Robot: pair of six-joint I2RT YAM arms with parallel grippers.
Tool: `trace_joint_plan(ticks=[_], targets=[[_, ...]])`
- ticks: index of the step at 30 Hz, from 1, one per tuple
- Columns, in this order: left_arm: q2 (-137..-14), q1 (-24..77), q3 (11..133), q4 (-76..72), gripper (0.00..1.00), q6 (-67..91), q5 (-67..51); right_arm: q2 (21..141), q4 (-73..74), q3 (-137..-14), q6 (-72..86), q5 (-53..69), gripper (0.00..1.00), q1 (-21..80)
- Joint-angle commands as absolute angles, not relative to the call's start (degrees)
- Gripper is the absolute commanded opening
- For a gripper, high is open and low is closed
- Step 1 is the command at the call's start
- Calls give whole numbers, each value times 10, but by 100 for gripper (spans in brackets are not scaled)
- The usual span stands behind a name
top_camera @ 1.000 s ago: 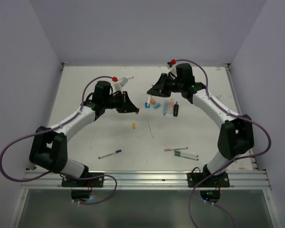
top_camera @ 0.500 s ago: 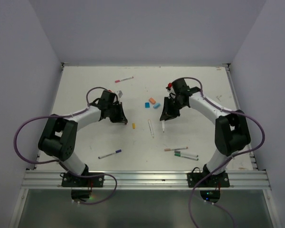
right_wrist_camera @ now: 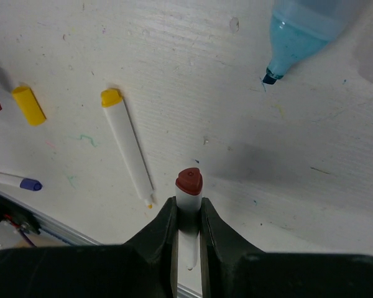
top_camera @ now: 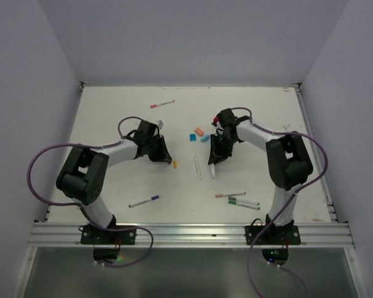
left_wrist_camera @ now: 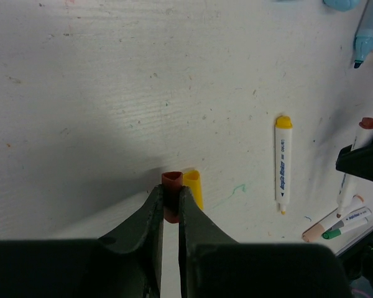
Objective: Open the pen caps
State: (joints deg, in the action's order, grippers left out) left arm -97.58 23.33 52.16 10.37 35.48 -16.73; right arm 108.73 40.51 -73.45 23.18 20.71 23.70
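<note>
Red plastic first: the left hand point(left_wrist_camera: 171, 194) is clenched on a small red cap point(left_wrist_camera: 172, 179), its fingers pinching it from both sides, low over the middle of the table point(top_camera: 112, 124). Just beside it, on the right hand's side, we see a yellow cap point(left_wrist_camera: 193, 188) lying loose on the surface.

Over to the right hand point(right_wrist_camera: 189, 208): it's clamped on a thin white pen with a red end point(right_wrist_camera: 189, 181), the red end poking out past the fingertips. We can't tell whether that pen touches the table.

Between the two hands, near the middle, lies a white pen with a yellow end point(right_wrist_camera: 128, 155), its tip bare and pointing toward the near edge.

Further toward the far edge we spot an uncapped blue highlighter point(right_wrist_camera: 295, 37), and close by it a chunky blue cap point(top_camera: 193, 136) and an orange cap point(top_camera: 199, 131), both lying free and well apart from either hand.
</note>
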Motion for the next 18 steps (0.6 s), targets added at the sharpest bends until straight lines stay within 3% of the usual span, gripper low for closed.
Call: trace_joint_plan(ticks=[1,14,18], targets=[[-981,236,514,69,14,374,-171,1099,390,-763,215,192,0,246],[-970,238,474,51,16,384,-182,1157,365,-801,225,185,0,273],[-972,238,471,44,25,389,-186,1163,360,-802,227,182,0,274]])
